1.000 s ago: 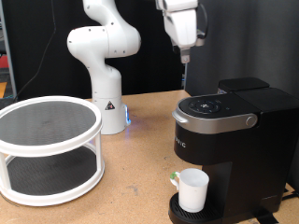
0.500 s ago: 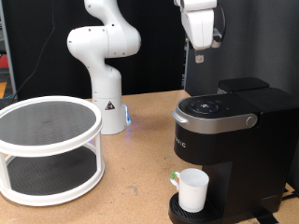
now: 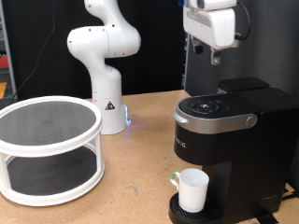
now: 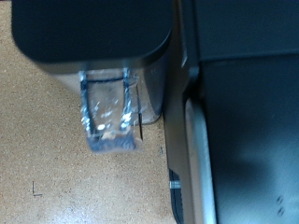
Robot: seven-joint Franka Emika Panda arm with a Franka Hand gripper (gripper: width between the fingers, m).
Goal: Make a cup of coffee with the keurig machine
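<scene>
The white ceramic mug with its side handle [image 3: 193,189] is sitting on the round drip base at the lower middle-right of the exterior view, tucked under the brew head of the tall boxy black coffee maker with the silver-grey arched lid handle [image 3: 229,131], so the cup looks placed. The white robot arm's gripper [image 3: 215,58] is hanging at the upper right of the frame, above the back of the machine's top and well clear of the round buttons; I cannot tell from here how far its fingers are parted, and nothing is showing between them. The wrist view is looking down past the machine's black lid onto the brown tabletop [image 4: 56,140], with a clear plastic water tank [image 4: 109,114] beside the dark body. To my eye the work now centres on the top of the machine, and doing that well calls for coming straight down over the lid or buttons, squarely and gently, without shoving the machine or jolting the mug beneath. A white two-tier round stand with dark mesh shelves [image 3: 49,149] is standing at the left.
</scene>
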